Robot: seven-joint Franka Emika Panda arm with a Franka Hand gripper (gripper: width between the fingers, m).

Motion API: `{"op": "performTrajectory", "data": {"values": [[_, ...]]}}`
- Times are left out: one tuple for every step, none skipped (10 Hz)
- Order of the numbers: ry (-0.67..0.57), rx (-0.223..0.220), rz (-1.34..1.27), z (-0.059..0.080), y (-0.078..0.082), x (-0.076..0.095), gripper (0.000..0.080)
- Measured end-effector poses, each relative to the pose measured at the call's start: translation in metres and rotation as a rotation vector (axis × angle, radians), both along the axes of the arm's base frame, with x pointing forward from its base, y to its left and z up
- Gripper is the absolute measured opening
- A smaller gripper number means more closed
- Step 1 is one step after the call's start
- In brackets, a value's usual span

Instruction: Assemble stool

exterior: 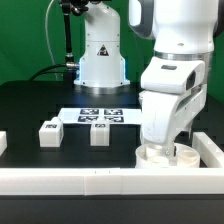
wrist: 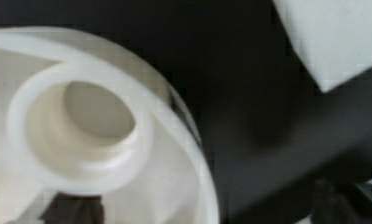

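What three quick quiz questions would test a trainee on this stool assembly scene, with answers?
1. True or false: the claw is low over the white round plastic disc seat.
2. How many white blocky plastic legs stand fully in view, apart from the arm? A none, B two, C five.
3. Which view shows a round hole in the seat?
Key: 1 true; 2 B; 3 wrist view.

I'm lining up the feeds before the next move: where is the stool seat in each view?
Exterior view: the stool seat sits low on the exterior view's right, under the gripper, just behind the border rail.
Wrist view: the seat shows close up as a large white disc with one round socket.
Shared landmark: the black tabletop beside the seat.
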State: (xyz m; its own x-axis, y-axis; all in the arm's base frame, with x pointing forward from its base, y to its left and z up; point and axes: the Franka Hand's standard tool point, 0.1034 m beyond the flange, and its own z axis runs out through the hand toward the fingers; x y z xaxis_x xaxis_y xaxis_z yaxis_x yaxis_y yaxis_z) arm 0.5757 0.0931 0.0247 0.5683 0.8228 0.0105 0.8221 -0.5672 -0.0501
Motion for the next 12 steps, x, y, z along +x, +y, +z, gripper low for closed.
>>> {"op": "performTrajectory", "data": {"values": [[-0.006, -0.001, -0.001, 0.007, -0.001, 0.002, 0.0635], [-0.01, -0.006, -0.003, 0.017, -0.003, 0.003, 0.0647], [-0.014, -0.01, -0.007, 0.026, -0.007, 0.003, 0.0647], [-0.016, -0.015, -0.013, 0.034, -0.012, 0.004, 0.0649], [-0.02, -0.021, -0.021, 0.038, -0.019, 0.003, 0.0649], [-0.041, -0.019, -0.017, 0.037, -0.026, 0.003, 0.0649], [-0.037, -0.019, -0.048, 0.035, -0.027, 0.001, 0.0649], [-0.037, -0.019, -0.057, 0.035, -0.026, 0.002, 0.0649], [-0.035, -0.019, -0.098, 0.035, -0.026, 0.001, 0.0649], [-0.035, -0.019, -0.162, 0.034, -0.026, 0.002, 0.0649], [-0.033, -0.021, -0.277, 0.033, -0.03, 0.002, 0.0649], [-0.023, -0.017, -0.388, 0.031, -0.034, -0.001, 0.0649]]}}
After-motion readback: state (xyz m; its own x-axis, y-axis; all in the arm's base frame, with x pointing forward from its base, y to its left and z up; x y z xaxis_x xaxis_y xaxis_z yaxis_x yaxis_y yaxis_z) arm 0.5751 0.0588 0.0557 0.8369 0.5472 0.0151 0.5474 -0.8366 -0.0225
